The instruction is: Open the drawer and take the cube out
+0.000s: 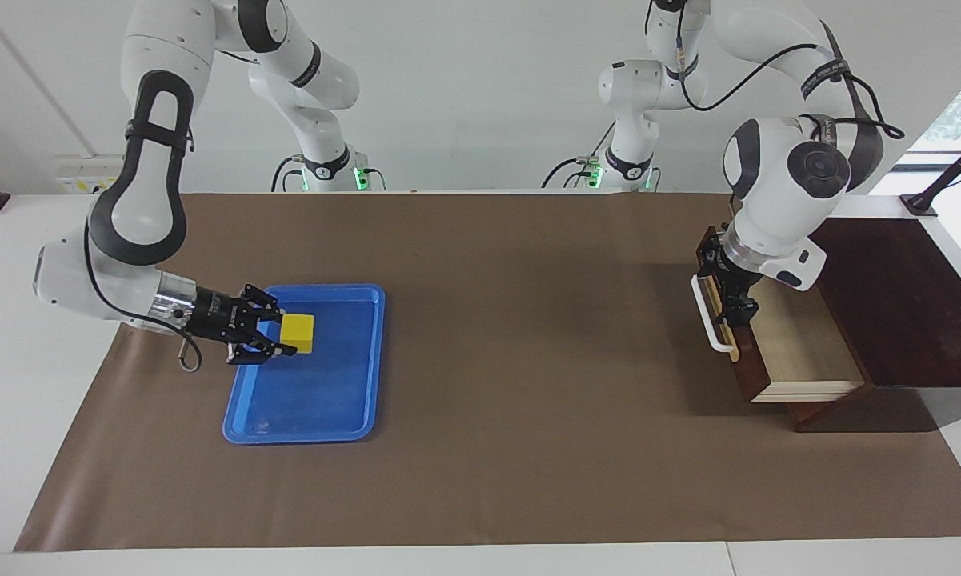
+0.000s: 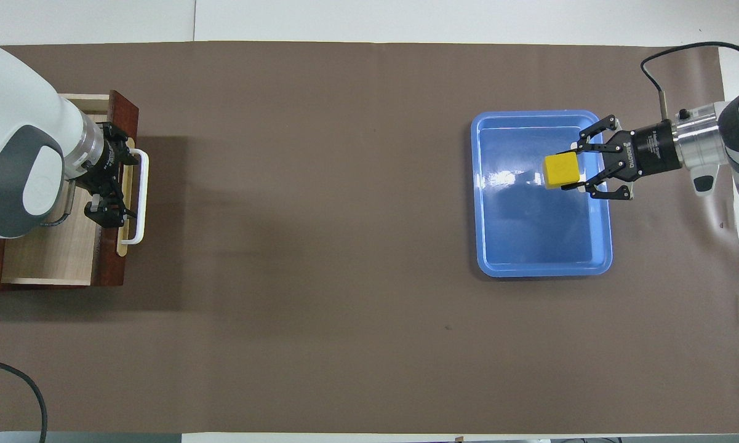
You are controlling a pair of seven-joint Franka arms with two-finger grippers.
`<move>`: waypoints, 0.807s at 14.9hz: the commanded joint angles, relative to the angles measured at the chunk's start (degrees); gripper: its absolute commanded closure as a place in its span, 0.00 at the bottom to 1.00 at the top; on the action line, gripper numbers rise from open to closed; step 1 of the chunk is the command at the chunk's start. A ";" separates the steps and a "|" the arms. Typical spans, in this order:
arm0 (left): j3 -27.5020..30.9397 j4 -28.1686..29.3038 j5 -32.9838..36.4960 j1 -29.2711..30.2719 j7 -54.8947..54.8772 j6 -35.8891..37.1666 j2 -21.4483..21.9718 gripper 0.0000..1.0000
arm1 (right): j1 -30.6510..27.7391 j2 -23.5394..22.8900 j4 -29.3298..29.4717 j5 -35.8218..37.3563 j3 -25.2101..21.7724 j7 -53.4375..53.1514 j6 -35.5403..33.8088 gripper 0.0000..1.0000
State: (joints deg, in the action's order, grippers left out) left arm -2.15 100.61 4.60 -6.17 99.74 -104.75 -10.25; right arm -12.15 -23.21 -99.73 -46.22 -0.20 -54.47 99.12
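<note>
One cube (image 1: 298, 333) clamped in right end effector (image 1: 278, 335) over tray (image 1: 344, 428) | drawer (image 1: 800, 352) open | left end effector (image 1: 738, 314) apart

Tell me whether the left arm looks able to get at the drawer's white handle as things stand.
Probably yes: the left gripper hangs open over the drawer front, right beside the white handle, with nothing between them.

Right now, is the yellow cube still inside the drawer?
No, the right tool holds the cube over the blue tray, and the open drawer shows only bare wood.
</note>
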 commanded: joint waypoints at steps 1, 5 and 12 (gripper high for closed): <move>-0.40 6.87 1.64 0.80 -0.77 -5.62 3.74 0.00 | -1.29 3.35 -7.40 -2.47 0.56 3.49 2.13 1.00; -0.40 6.35 2.52 3.52 -4.45 -6.08 3.48 0.00 | -3.49 3.08 -11.79 -2.65 0.56 9.80 2.40 1.00; -0.49 6.35 2.79 10.02 -11.92 -8.10 3.30 0.00 | -4.99 3.35 -14.79 -2.65 0.29 10.52 5.38 1.00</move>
State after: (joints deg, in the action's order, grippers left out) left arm -2.25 104.74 6.32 1.51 90.50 -110.97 -8.72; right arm -15.97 -22.14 -111.71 -47.32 -0.33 -45.91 102.54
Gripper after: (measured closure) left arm 0.000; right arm 0.441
